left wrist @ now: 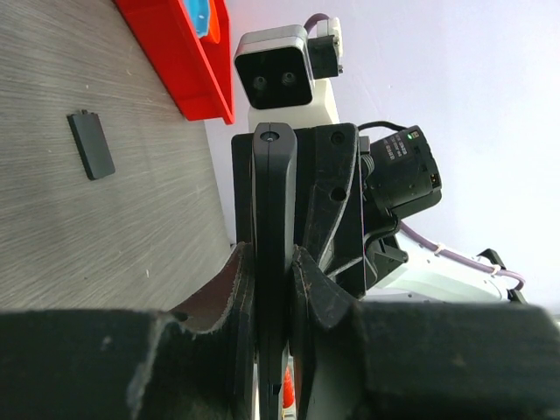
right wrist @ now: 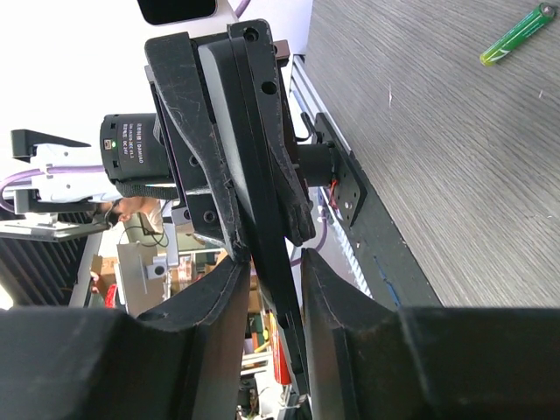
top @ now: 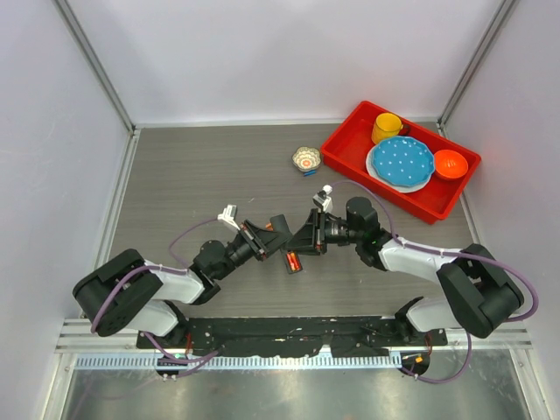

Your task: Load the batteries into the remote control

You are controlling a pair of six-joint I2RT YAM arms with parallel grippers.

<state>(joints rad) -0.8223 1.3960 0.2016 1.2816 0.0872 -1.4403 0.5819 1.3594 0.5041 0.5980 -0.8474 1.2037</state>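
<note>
- Closest in, the left gripper (left wrist: 271, 258) is squeezing its two fingers (left wrist: 229, 293) shut on the remote control (left wrist: 273, 175), which is lying flat between them.
- Lying on the table (left wrist: 105, 262) to the right of that grip, a flat black cover (left wrist: 91, 144) is resting by itself, well apart from the remote control.
- Reaching in from the lower left of the overhead view, the left arm is meeting the right arm near the middle of the table, with the two grippers facing each other tip to tip.
- Between them, the remote control is being held by the left gripper alone, up off the table surface, one gripper at each end.
- Just nearer the arm bases than that meeting point, red-orange batteries are sitting in the remote control's open compartment; whether they are touching either gripper cannot be told.
- Coming from the right, the right gripper (right wrist: 273, 262) is opening its fingers (right wrist: 219, 289) around the remote control's other end, with the slim bar between them.
- In the right wrist view, a green battery (right wrist: 516, 33) is lying alone on the table, well apart from the grippers.
- Farther back, a small patterned bowl (top: 305, 158) is standing just beside the red tray (top: 348, 144), and a blue piece (top: 311, 172), too small to identify, is lying at its near side.
- Inside the red tray at the far right, a yellow cup (top: 386, 128), a blue dotted plate (top: 401, 164) and an orange bowl (top: 450, 163) are sitting close together.
</note>
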